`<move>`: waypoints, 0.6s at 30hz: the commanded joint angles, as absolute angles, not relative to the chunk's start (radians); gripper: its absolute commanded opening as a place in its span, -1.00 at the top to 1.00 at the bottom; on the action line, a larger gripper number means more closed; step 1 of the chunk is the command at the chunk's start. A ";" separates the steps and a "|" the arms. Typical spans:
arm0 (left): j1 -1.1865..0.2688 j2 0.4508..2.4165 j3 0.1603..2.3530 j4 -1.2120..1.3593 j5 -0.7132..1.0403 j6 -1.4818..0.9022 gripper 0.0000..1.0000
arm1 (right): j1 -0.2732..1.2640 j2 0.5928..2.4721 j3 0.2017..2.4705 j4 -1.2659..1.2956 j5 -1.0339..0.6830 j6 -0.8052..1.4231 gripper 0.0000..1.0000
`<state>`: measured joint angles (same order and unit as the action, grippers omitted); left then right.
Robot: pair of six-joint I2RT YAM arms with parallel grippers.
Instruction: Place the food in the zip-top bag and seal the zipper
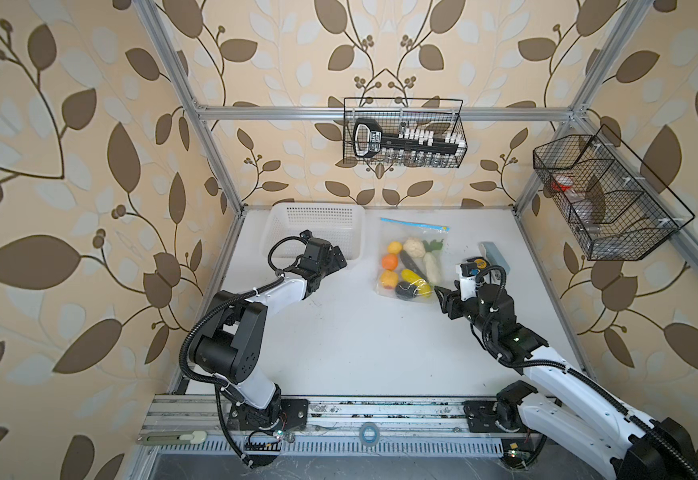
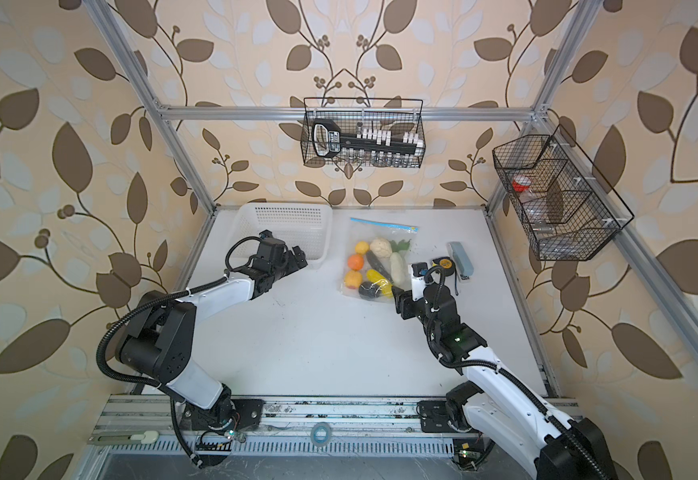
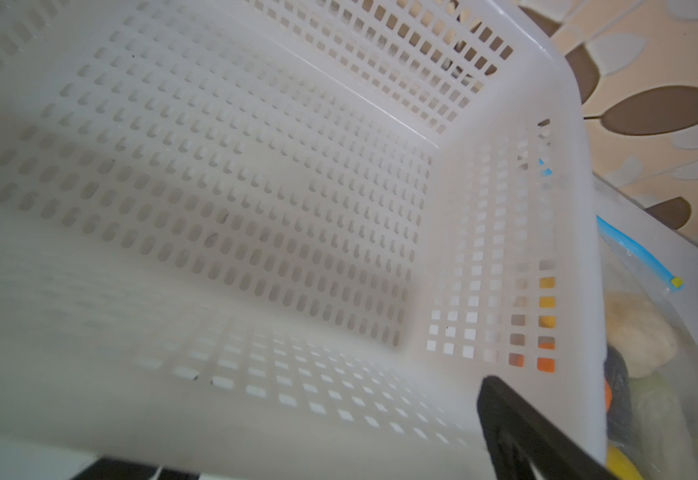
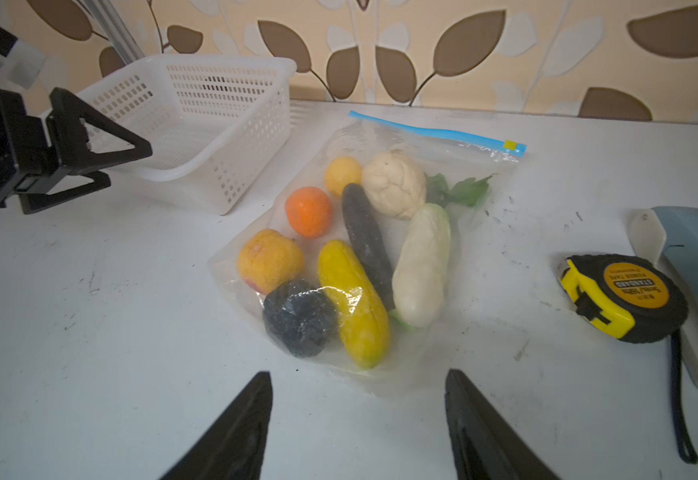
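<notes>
The clear zip-top bag (image 1: 406, 236) (image 2: 374, 233) (image 4: 484, 166) lies flat at the back middle of the table. The food is inside it: corn (image 4: 353, 303), cauliflower (image 4: 395, 183), orange (image 4: 309, 211), peach (image 4: 269, 259), lemon (image 4: 342, 174), pale cucumber (image 4: 421, 266), dark eggplant (image 4: 366, 241) and green leaf (image 4: 461, 191). The blue zipper (image 1: 415, 224) (image 2: 384, 225) (image 4: 434, 132) (image 3: 634, 249) runs along the far edge, yellow end to the right. My right gripper (image 1: 442, 301) (image 2: 401, 303) (image 4: 358, 374) stands open and empty at the bag's near right corner. My left gripper (image 1: 341, 259) (image 2: 301, 257) (image 4: 129, 166) is open at the basket's near corner.
A white perforated basket (image 1: 318, 216) (image 2: 285, 208) (image 4: 214, 60) (image 3: 255, 208) sits left of the bag. A yellow tape measure (image 1: 479, 262) (image 4: 625, 297) and a blue stapler (image 1: 494, 253) (image 4: 696, 257) lie right of the bag. Two wire baskets (image 1: 405, 133) (image 1: 605, 195) hang on the walls.
</notes>
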<state>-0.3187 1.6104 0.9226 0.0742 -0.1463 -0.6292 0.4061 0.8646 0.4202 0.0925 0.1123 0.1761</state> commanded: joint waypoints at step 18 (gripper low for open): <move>-0.298 1.114 0.684 -0.209 -0.630 -0.379 -0.96 | 0.318 0.935 0.192 0.731 0.613 -0.152 -0.36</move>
<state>-0.3172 1.0966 0.7280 -0.1402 -0.4305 -0.4492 0.3565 0.9176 0.2176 0.5587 0.5724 -0.0589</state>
